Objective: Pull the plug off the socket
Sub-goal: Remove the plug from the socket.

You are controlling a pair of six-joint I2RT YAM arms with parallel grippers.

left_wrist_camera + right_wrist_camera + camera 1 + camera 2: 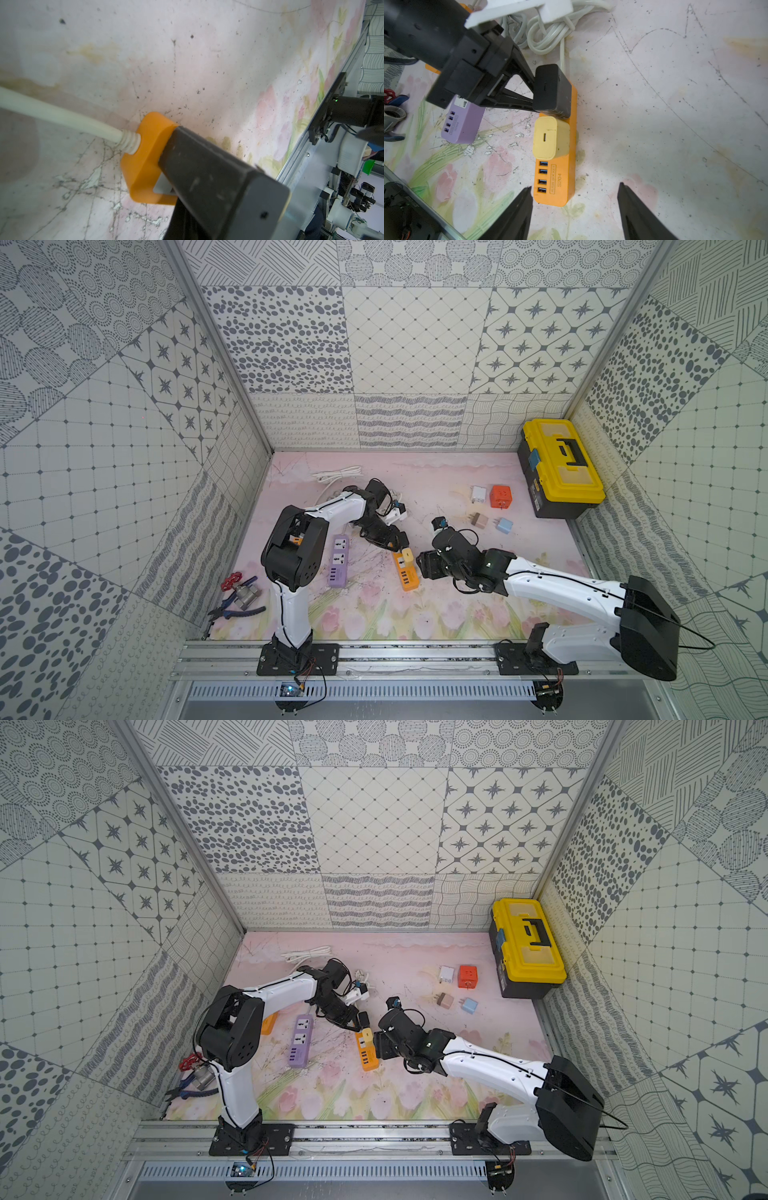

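Where the two arms meet: orange power strip (405, 573) near the middle of the floral mat (457, 614), lying back to front, its row of USB ports toward the front edge.
Task item: pale yellow plug (550, 137), seated in the strip's socket directly behind the USB ports, flush on the strip's face.
Neighbouring socket: black adapter (552, 89) at the cord end of the strip, just beside the yellow plug.
Cord: white cord (58, 116) enters the strip's back end through a ribbed sleeve.
Left arm: left gripper (390, 542) has its jaws together, tips up against the side of the black adapter above the strip. Contact with the strip itself cannot be confirmed.
Right arm: right gripper (575, 186) has its jaws apart and holds nothing. It is well above the table, to the right of the strip. One fingertip (527, 193) is nearer the strip's side, the other is apart from it.
Left of strip: purple power strip (338, 560), roughly parallel, near.
Back edge: coiled white cable (338, 473).
Back right corner: yellow toolbox (582, 485).
Right half: white charger (478, 493), orange cube adapter (500, 496), beige plug (479, 520) and light blue plug (503, 526), loose, clustered.
Front left corner: red-handled valve (239, 587) and pliers (232, 610).
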